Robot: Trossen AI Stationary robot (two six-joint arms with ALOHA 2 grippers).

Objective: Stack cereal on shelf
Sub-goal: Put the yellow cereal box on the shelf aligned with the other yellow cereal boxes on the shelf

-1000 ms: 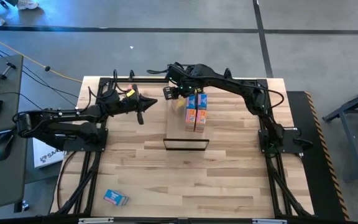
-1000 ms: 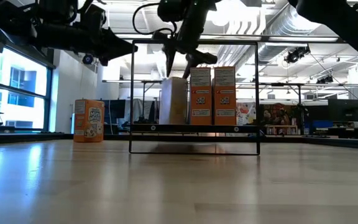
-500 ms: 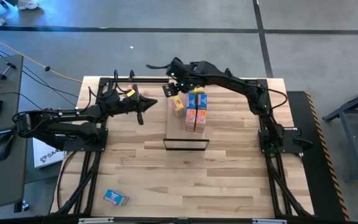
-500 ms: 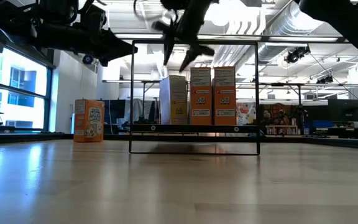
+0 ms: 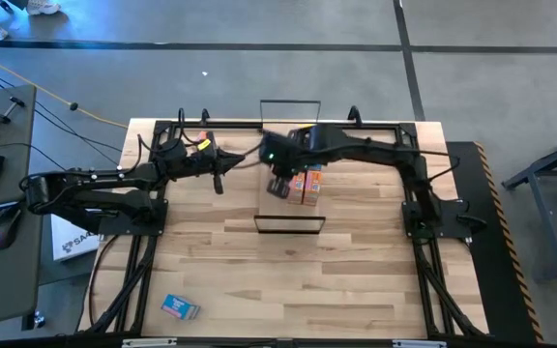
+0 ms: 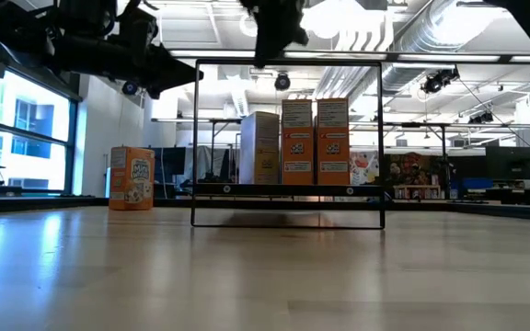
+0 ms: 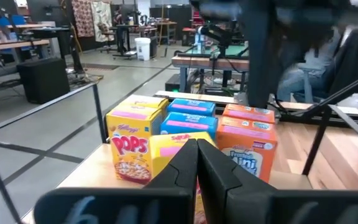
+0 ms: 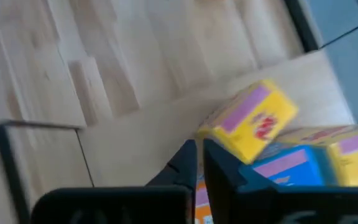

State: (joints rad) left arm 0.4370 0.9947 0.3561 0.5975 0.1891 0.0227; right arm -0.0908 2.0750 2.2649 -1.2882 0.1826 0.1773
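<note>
The shelf (image 5: pixel 280 207) is a light-wood board with black wire loops at both ends, standing mid-table. Several cereal boxes (image 5: pixel 305 182) stand upright on its far half, side by side (image 6: pixel 297 142); the left wrist view shows yellow, blue and orange ones (image 7: pixel 191 118). My right gripper (image 5: pixel 278 184) hovers shut above the boxes' left end, high in the low view (image 6: pixel 279 37), with a yellow box (image 8: pixel 248 121) beyond its fingertips (image 8: pixel 197 155). My left gripper (image 5: pixel 220 169) waits shut left of the shelf, pointing at the boxes (image 7: pixel 196 158).
A blue cereal box (image 5: pixel 179 307) lies flat near the table's near left corner. An orange box (image 6: pixel 132 179) stands upright on the table left of the shelf, toward the far side. Bare planks lie between the shelf and the near edge.
My right gripper has let go of a box, which now stands on the shelf at the left end of the row. The gripper rose, swung from the far side toward the near edge over the boxes, and shut its fingers with nothing between them.
</note>
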